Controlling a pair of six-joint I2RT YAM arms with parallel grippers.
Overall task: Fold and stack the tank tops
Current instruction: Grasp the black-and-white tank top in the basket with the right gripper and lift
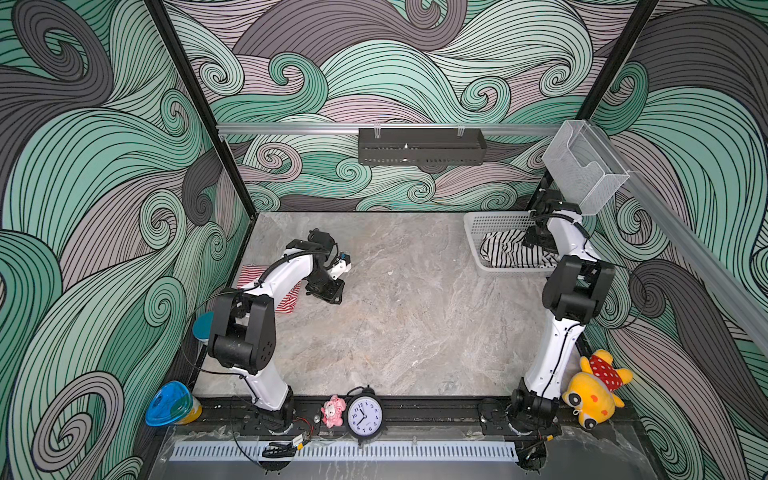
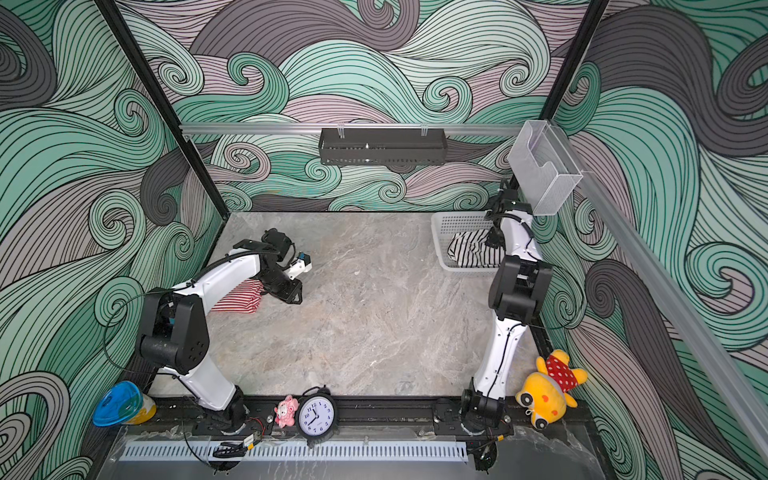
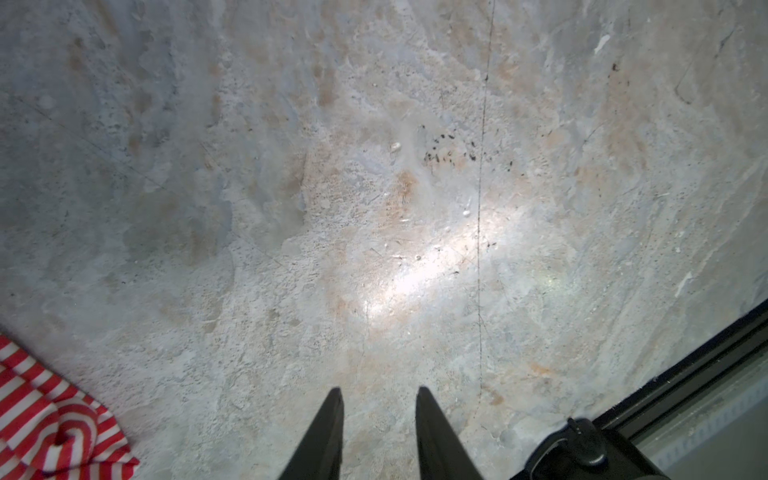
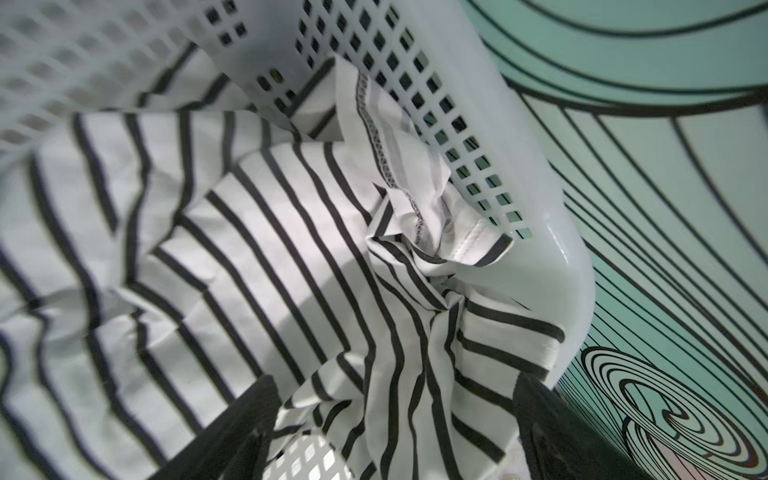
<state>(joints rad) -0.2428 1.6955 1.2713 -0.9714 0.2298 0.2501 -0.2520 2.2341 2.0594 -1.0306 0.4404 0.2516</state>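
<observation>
Tank tops: one red-striped (image 2: pixel 237 299), seemingly folded; one black-striped (image 4: pixel 291 249) in basket (image 1: pixel 494 222).

The red-and-white tank top (image 2: pixel 239 297) lies folded in a compact, slightly rumpled bundle on the tabletop (image 2: pixel 374 311). It is just beside the left gripper (image 3: pixel 379 390), clear of its parted jaws. The black-and-white tank top (image 4: pixel 249 249) sits crumpled in the white basket (image 4: pixel 415 83), directly beneath the right gripper (image 4: pixel 395 376). A bunched fold rises between the wide-set jaws, and the stitched hem is turned up against the basket wall.
</observation>
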